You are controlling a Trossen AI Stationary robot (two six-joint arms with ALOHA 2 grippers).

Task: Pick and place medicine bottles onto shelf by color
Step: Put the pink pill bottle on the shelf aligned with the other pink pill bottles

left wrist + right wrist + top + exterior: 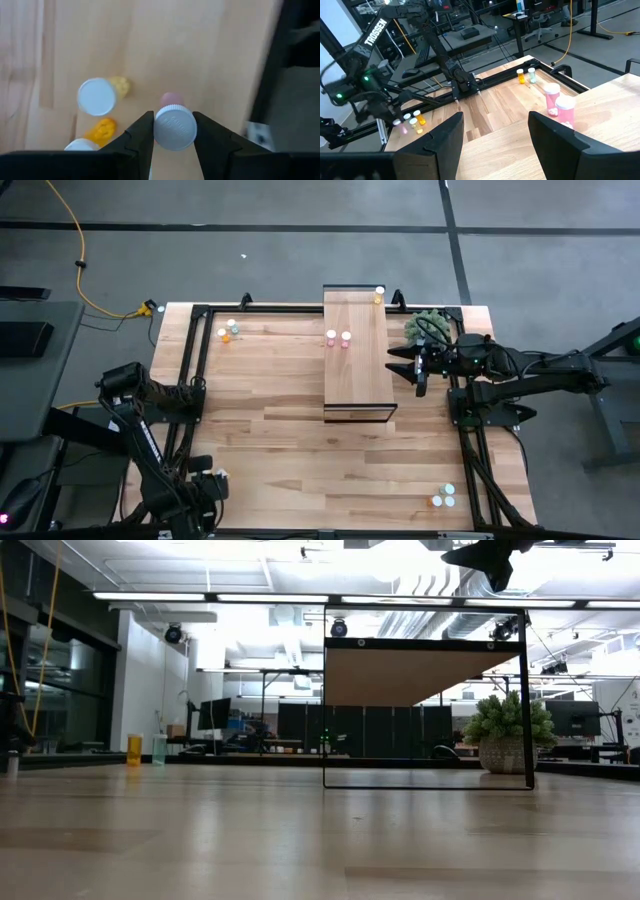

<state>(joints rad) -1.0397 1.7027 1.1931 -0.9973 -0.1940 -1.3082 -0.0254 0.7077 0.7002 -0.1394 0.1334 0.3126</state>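
Note:
My left gripper (173, 134) is over the table's near left corner (205, 492), shut on a pink bottle with a white cap (174, 127). Under it stand a yellow bottle (96, 96), an orange bottle (102, 129) and another white cap (80, 145). My right gripper (495, 145) is open and empty above the right edge of the light-wood shelf (357, 365). Two pink bottles (338, 337) stand on the shelf top, and a yellow bottle (379, 295) stands at its far end. My left gripper pinches the pink bottle's white cap (161, 131) between its two fingers, one on each side. The fingers come from above, pointing down. The pink body (171, 98) shows below the cap, upright. Whether the bottle stands on the table or is lifted, I cannot tell.
A few bottles (228, 331) stand at the table's far left and show in the right wrist view (526, 75). Others (443, 498) stand at the near right. A potted plant (428, 327) sits at the far right, beside the shelf. Bare tabletop lies between the shelf and the near edge.

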